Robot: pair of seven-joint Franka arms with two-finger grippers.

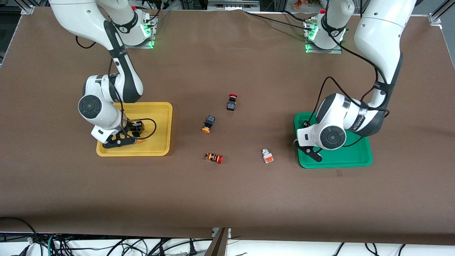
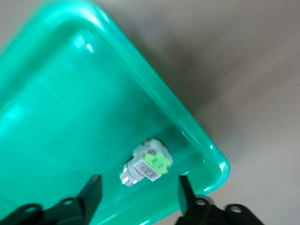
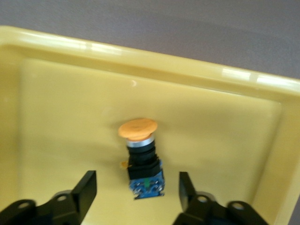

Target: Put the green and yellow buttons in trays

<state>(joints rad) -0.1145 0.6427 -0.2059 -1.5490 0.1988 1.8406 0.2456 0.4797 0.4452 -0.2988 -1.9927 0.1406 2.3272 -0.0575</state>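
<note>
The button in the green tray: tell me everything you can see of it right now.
The green-faced button is a small white-bodied switch with a bright green face, a silvery round end and a printed label on its side. It looks like plastic. It lies on its side on the floor of the green tray, near one rounded corner. The left gripper hovers over it, fingers open on either side, not touching it.

Open lanes mid-table, both trays occupied

Four buttons lie well apart on the bare table (image 1: pixel 227 199) between the trays, leaving wide gaps for a hand. The right gripper (image 3: pixel 137 194) fills the yellow tray (image 1: pixel 161 122), open fingers straddling a button (image 3: pixel 140 154); the left gripper (image 2: pixel 139 197) crowds a corner of the green tray (image 2: pixel 56 108).
</note>
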